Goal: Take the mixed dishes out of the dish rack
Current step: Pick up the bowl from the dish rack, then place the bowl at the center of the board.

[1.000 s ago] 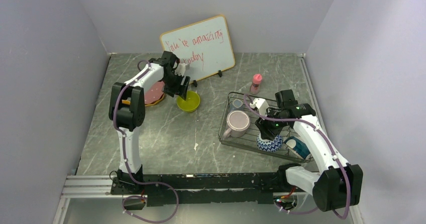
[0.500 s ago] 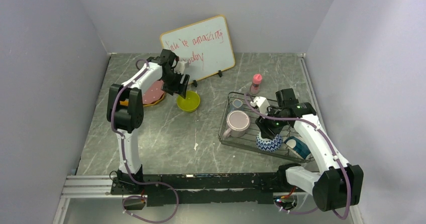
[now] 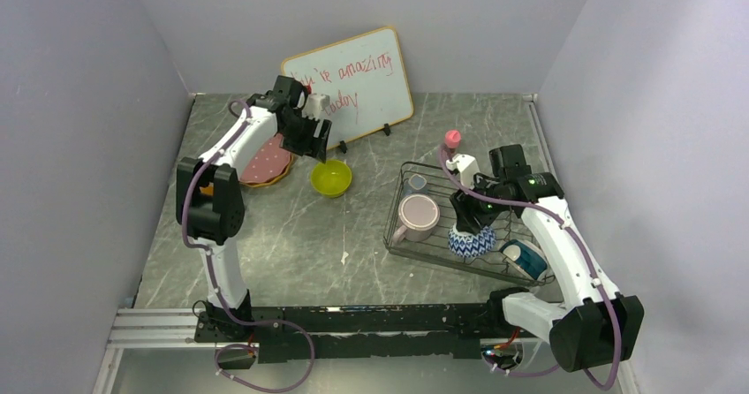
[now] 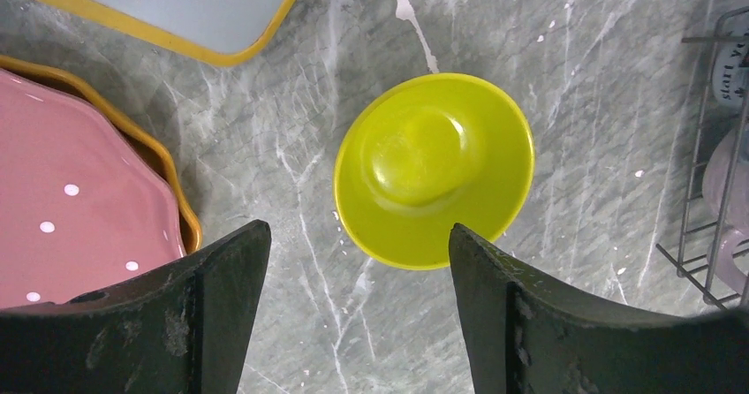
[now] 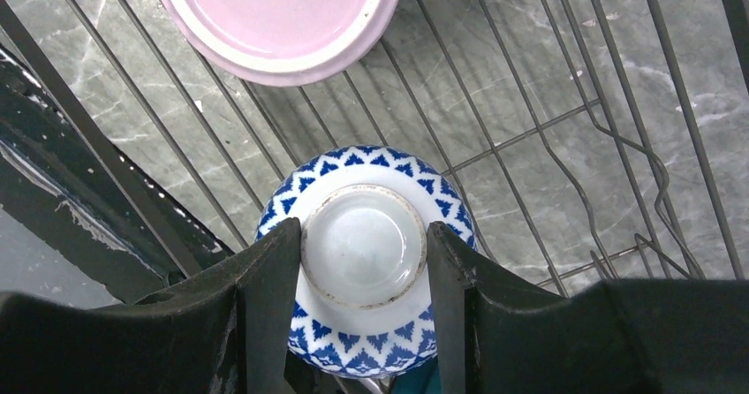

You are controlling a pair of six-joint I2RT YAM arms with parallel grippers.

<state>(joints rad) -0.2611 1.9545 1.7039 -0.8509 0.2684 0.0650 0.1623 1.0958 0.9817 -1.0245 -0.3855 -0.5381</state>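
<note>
My right gripper [image 3: 471, 220] [image 5: 364, 235] is shut on the foot ring of the upside-down blue-white patterned bowl [image 3: 472, 242] [image 5: 362, 341] and holds it just over the dish rack [image 3: 402, 244] [image 5: 530, 138]. In the rack are the lilac mug [image 3: 417, 215] [image 5: 274, 14], a small cup [image 3: 416, 182] and the teal-white bowl [image 3: 523, 257]. My left gripper [image 3: 320, 145] [image 4: 353, 235] is open and empty above the yellow bowl [image 3: 331, 178] [image 4: 433, 169], which sits upright on the table. The pink dotted plate [image 3: 265, 162] [image 4: 71, 208] lies on the orange plate [image 3: 268, 182] [image 4: 168, 173] to its left.
The whiteboard [image 3: 353, 80] [image 4: 177, 5] with red writing stands at the back, close behind my left gripper. A small pink bottle [image 3: 451, 147] stands just behind the rack. Grey walls close in the left, right and back.
My left gripper has risen above the yellow bowl, which stays on the table. My right gripper has lifted the blue-white bowl slightly.
</note>
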